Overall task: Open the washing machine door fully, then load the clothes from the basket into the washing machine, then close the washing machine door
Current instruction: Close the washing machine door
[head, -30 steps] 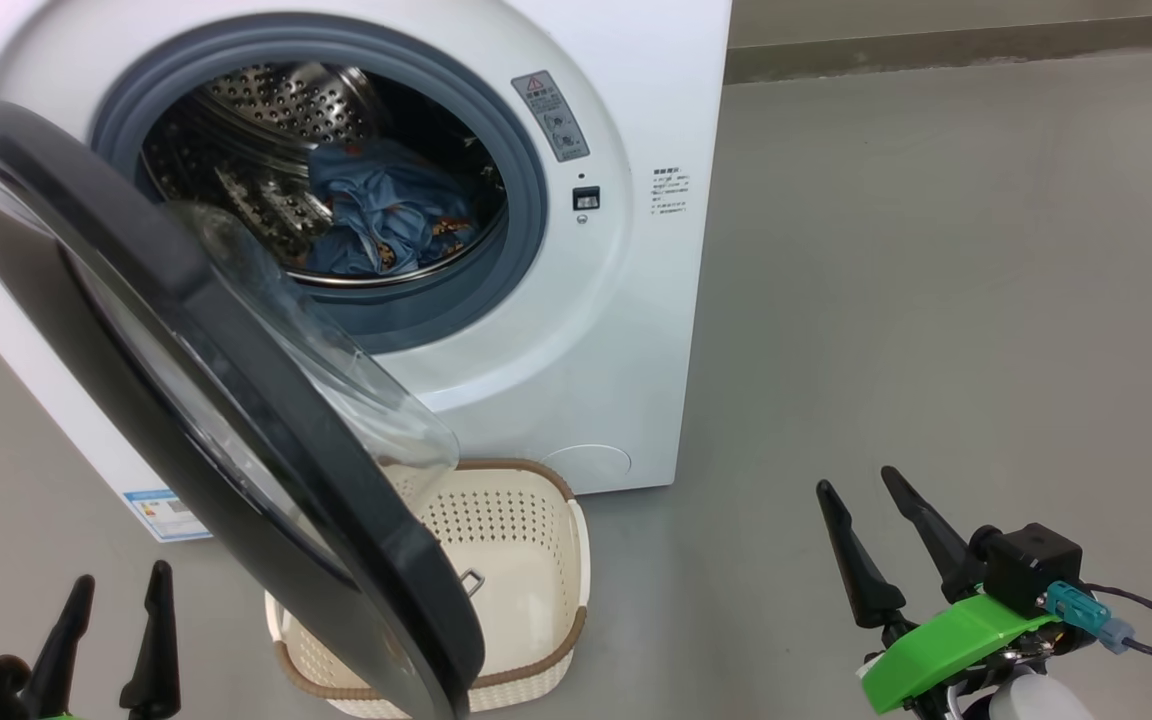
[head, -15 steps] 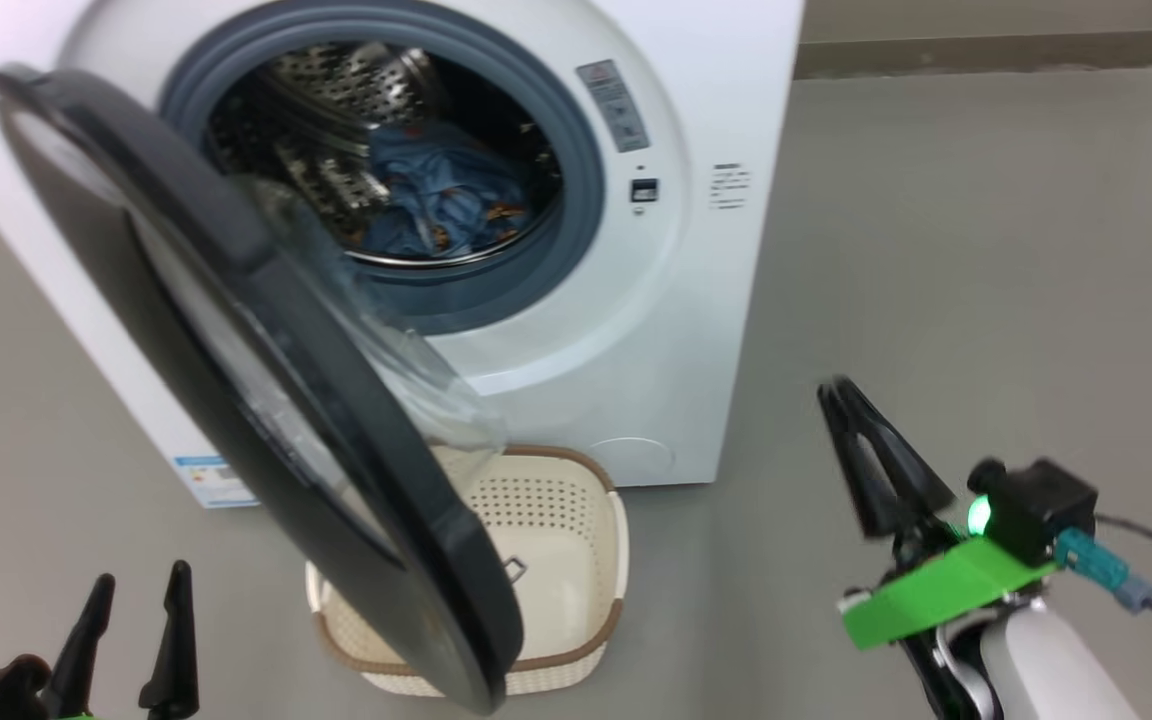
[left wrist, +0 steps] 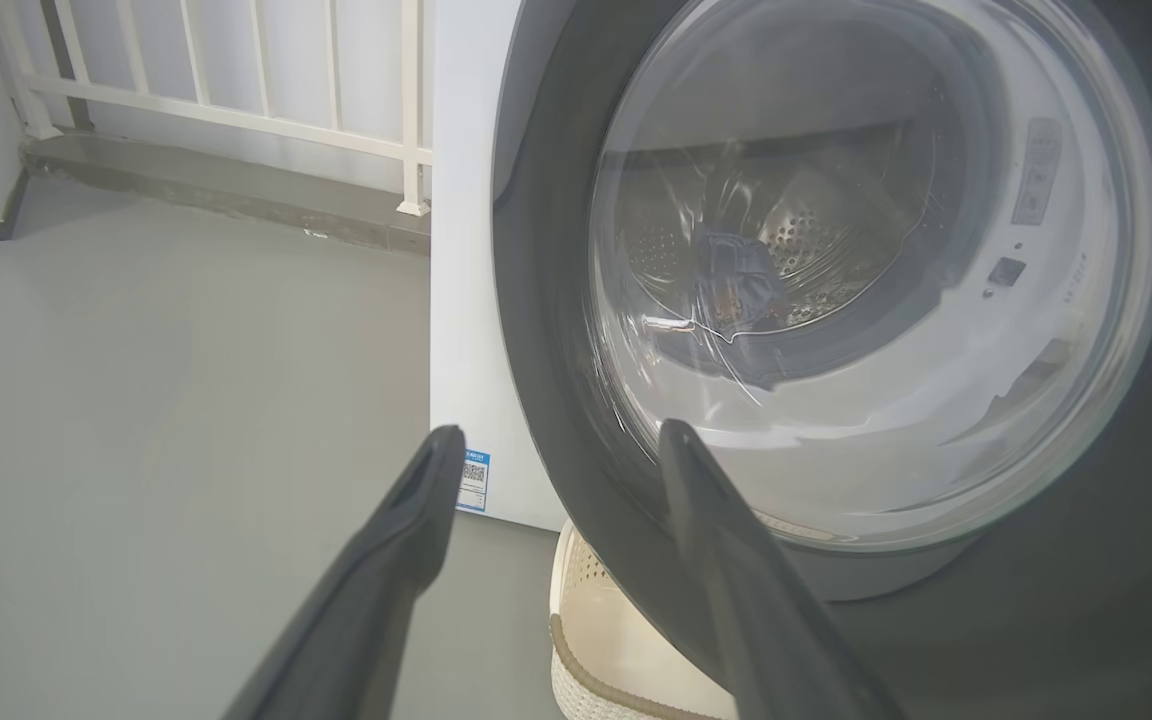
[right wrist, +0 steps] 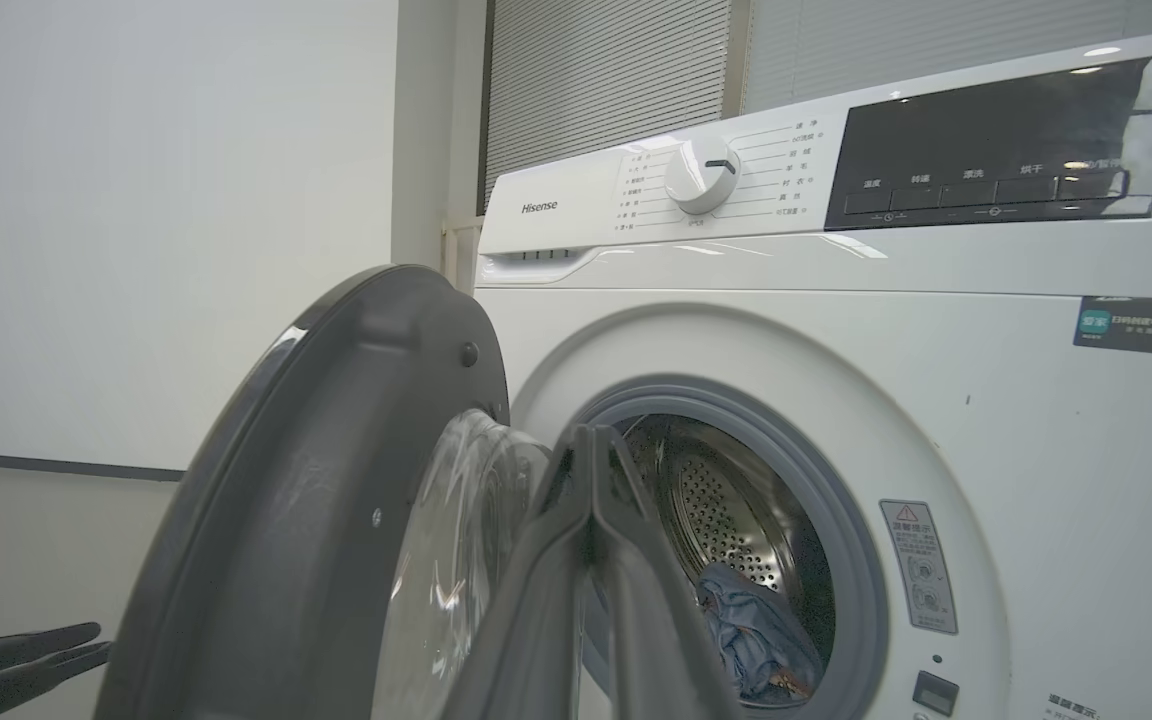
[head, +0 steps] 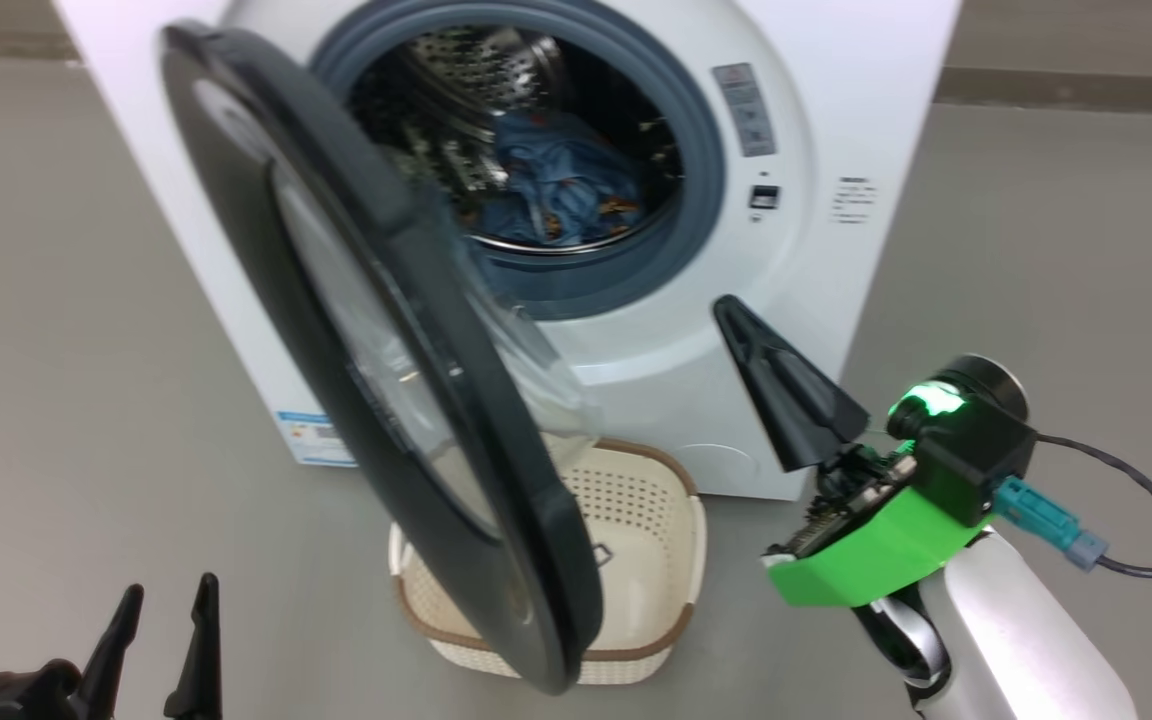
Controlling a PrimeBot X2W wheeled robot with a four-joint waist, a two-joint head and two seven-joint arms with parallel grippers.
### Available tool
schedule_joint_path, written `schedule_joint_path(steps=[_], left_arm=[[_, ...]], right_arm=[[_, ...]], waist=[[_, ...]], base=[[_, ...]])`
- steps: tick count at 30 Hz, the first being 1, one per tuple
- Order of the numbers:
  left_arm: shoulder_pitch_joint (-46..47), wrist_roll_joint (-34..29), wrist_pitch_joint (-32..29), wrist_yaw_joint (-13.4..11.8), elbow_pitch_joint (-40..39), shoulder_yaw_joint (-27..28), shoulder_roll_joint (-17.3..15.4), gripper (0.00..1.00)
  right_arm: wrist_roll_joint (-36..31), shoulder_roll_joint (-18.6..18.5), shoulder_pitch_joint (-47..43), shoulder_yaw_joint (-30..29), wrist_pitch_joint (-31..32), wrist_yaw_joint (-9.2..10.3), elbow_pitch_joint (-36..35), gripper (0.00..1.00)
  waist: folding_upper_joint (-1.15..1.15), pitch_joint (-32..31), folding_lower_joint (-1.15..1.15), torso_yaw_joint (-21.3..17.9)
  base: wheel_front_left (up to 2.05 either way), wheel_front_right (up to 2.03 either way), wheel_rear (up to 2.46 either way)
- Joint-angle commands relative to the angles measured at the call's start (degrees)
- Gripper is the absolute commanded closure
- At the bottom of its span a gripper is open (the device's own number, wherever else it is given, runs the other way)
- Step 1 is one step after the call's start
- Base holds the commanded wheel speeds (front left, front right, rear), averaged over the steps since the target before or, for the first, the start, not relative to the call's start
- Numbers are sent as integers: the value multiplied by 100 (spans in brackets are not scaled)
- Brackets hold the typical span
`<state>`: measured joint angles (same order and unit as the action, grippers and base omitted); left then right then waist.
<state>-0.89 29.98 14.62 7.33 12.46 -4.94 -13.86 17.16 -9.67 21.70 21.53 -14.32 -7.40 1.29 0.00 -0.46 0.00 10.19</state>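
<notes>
A white front-loading washing machine (head: 836,120) is standing on a grey floor (head: 66,300), seen from above and in front. The washing machine door (head: 266,250), round with a wide glossy black rim and a bulging clear glass bowl, is standing swung out on its hinge at the head view's left, leaving the drum mouth uncovered. Inside the steel perforated drum, the clothes (head: 561,185), light blue fabric with small orange-brown prints, are lying in a crumpled heap towards the bottom, behind the grey-blue rubber gasket (head: 701,170). The basket (head: 656,520), cream plastic with perforated sides and a brown rim, is sitting on the floor just in front of the machine's base; the lower edge of the door is covering its left part in the head view, and its perforated inner walls are showing. The right gripper (head: 724,303) is reaching up at the right of the open door, in front of the machine's white front below the drum mouth, with its two long dark fingers pressed together to a single point and nothing between them; a green light is glowing on its wrist. In the right wrist view these closed fingers are pointing towards the drum opening beside the door glass. The left gripper (head: 169,585) is hanging low at the lower left, well apart from the door, its fingers spread wide and gripping nothing. In the left wrist view it is facing the outer side of the door, with a small blue label (left wrist: 473,480) showing low on the machine.
</notes>
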Motion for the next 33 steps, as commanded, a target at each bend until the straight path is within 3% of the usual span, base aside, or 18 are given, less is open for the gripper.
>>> schedule_joint_path(steps=[1, 13, 24, 33], left_arm=[[289, -23, 38, 15, -99, 179, -166, 0], [276, 17, 38, 15, -34, 40, -156, 0], [283, 37, 38, 15, -13, -9, -142, 0], [280, 40, 38, 15, -19, 42, -114, 0]], right_arm=[[14, 29, 214, 199, -68, -9, -234, 100], [242, 127, 125, 1154, -68, -9, -582, 100], [495, 51, -182, 2112, 53, -9, 108, 100], [621, 2, -271, 2253, 81, -9, 638, 100]], waist=[[0, -40, 0, 243], [0, -104, 0, 638], [0, -143, 0, 834], [0, -134, 0, 816]], base=[[0, 0, 0], [0, 0, 0], [0, 0, 0], [0, 0, 0]])
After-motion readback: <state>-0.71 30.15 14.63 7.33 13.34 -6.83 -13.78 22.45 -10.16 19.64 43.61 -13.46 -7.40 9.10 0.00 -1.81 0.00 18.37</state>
